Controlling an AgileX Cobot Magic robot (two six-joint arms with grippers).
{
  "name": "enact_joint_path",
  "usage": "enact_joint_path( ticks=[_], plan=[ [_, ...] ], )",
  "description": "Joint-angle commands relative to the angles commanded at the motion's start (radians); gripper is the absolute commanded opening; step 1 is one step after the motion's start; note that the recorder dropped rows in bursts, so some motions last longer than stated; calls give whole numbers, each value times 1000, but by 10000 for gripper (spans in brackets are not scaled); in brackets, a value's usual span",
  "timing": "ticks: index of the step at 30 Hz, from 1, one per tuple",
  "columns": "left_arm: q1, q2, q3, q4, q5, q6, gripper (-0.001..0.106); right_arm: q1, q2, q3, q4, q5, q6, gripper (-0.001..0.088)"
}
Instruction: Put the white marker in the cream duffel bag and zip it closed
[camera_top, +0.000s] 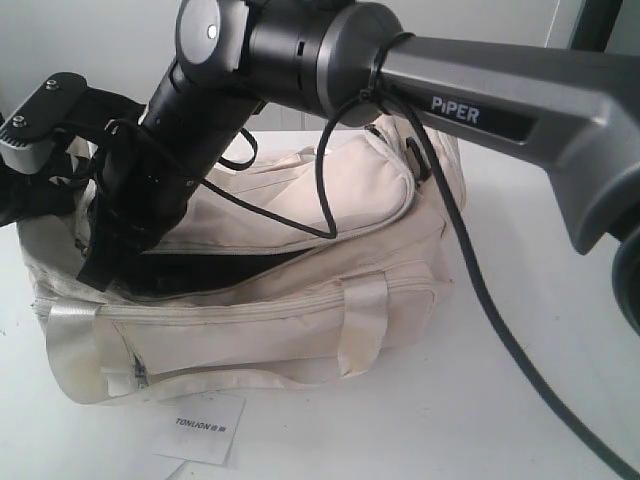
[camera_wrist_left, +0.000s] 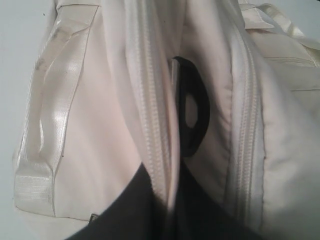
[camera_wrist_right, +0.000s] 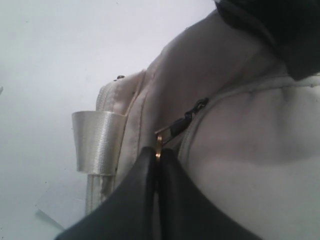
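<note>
Closest to the lens, slanting across the top of the exterior view: right arm's grey link (camera_top: 520, 100) lettered PiPER, black cable (camera_top: 487, 300) trailing off it over the white table (camera_top: 570, 330). Reaches clear across the middle to the left end of the cream duffel bag (camera_top: 300, 320), presumably for the start of the zip there.

Right gripper (camera_wrist_right: 158, 160): fingers pressed together, clamped on the small gold zip pull (camera_wrist_right: 158, 145), just beside a shiny strap loop (camera_wrist_right: 97, 142). Pinched so, by the look of it, to drag the slider along the curved flap.

Left gripper (camera_wrist_left: 169, 195): dark fingers closed on a fold of cream fabric beside the zip teeth, near the black end ring (camera_wrist_left: 192, 115). Probably bracing the soft bag against the pull, to stop it sliding or bunching.

Top flap not yet zipped: dark gap (camera_top: 230, 268) of black lining open along the front. No sign of the white marker in any view; judged to be inside, below the flap, though impossible to confirm. Flat on the table before the bag: TONLION card (camera_top: 200, 425), no part of the job.

Remaining, as judged: the whole zip run. Risks: thin tab slipping from the pads, fabric snagging at the bend.
</note>
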Motion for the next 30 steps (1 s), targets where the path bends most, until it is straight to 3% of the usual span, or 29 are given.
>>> enact_joint_path(
  ticks=[21, 30],
  plan=[
    [0, 0, 0, -6, -22, -6, 0, 0, 0, 0, -7, 81, 63, 0],
    [0, 0, 0, -6, -22, -6, 0, -2, -31, 0, -70, 94, 87, 0]
  ],
)
